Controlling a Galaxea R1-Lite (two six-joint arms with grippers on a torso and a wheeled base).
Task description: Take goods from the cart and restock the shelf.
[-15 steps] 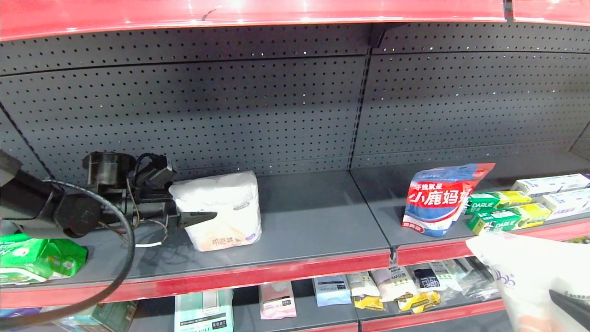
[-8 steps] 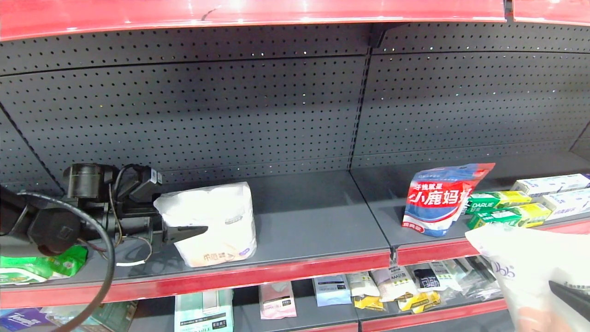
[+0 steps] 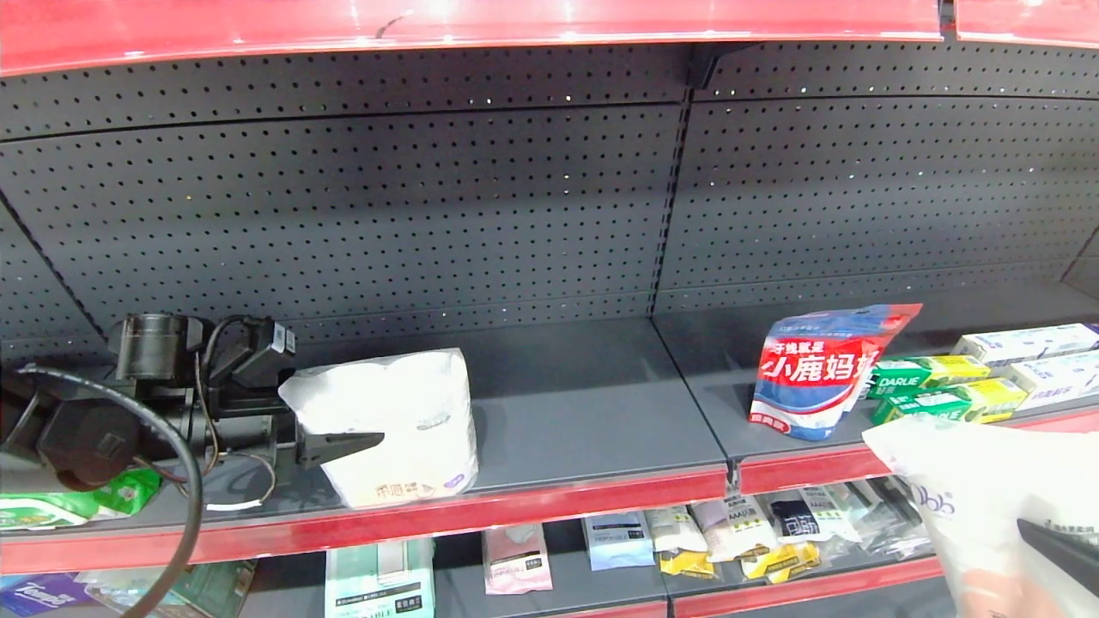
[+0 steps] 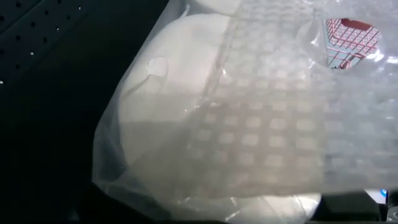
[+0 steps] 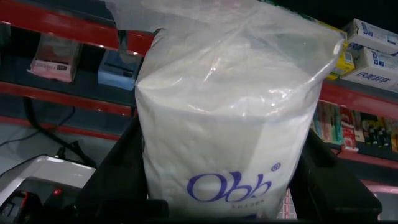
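A white tissue pack [image 3: 403, 412] wrapped in clear film stands on the grey shelf [image 3: 584, 412], left of the middle. My left gripper [image 3: 371, 434] comes in from the left and is shut on it, with one dark finger [image 3: 339, 446] across its front. The left wrist view has the pack's film [image 4: 249, 124] pressed close. At the lower right, in front of the shelf, my right gripper [image 5: 211, 186] is shut on a second white tissue bag [image 3: 979, 506] with blue print. That bag [image 5: 230, 124] stands upright between the two dark fingers [image 5: 118, 168].
A red and blue pouch [image 3: 816, 369] stands on the shelf's right section, beside green and white toothpaste boxes [image 3: 944, 395]. Green packs [image 3: 69, 502] lie at the far left. Small packets [image 3: 730, 524] fill the lower shelf. Bare grey shelf lies between the tissue pack and the pouch.
My left gripper has drawn left and toward me with the tissue pack, which now sits nearer the shelf's front edge. The right bag has barely shifted.
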